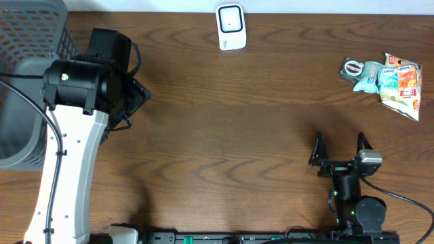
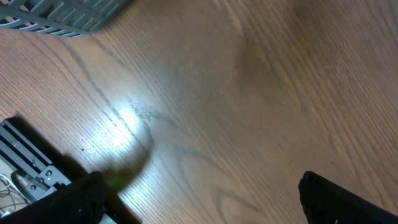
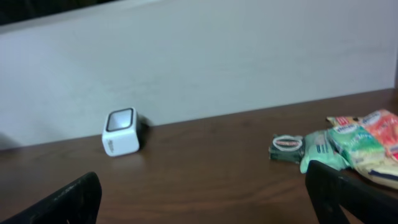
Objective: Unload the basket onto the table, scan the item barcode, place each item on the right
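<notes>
We see a grey mesh basket (image 1: 30,30) at the far left of the dark, wood-grained tabletop (image 1: 237,129), cut off by the frame's edge. A pale wall (image 3: 236,56) stands behind.

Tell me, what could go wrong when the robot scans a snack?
The colourful snack packets lie overlapping in a heap, so the open right end effector might pinch two at once. The small white cube-shaped scanner stands at the far edge of the brown wooden table; a bump could knock it askew.
</notes>
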Controlling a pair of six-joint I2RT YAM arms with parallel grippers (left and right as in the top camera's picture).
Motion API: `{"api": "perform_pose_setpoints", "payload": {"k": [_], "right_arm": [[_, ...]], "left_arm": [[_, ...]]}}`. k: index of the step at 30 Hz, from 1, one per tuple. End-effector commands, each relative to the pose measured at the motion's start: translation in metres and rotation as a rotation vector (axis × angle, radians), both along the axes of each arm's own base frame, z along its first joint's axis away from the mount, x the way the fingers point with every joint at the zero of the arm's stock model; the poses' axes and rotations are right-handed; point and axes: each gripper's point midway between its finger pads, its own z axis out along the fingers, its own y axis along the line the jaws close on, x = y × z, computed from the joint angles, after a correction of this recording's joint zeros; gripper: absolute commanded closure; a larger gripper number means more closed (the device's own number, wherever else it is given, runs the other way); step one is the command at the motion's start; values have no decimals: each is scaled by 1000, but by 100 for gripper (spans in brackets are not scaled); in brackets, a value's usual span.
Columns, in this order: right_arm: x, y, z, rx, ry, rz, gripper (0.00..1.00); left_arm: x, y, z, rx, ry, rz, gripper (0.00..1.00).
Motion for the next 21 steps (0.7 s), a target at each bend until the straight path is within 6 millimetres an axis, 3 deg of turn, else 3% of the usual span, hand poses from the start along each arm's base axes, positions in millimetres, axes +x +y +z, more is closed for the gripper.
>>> {"api": "perform_pose_setpoints", "payload": {"k": [1,7,21], "right_arm": [[0,-1,-5,-21,8,-4,1],[0,-1,-39,-46,145,-1,1],[0,9,-41,-157,148,37,1]], "left_arm": [[-1,3,-1,6,8,12,2],[-1,3,-1,6,8,12,2],[-1,3,-1,6,8,12,2]]}}
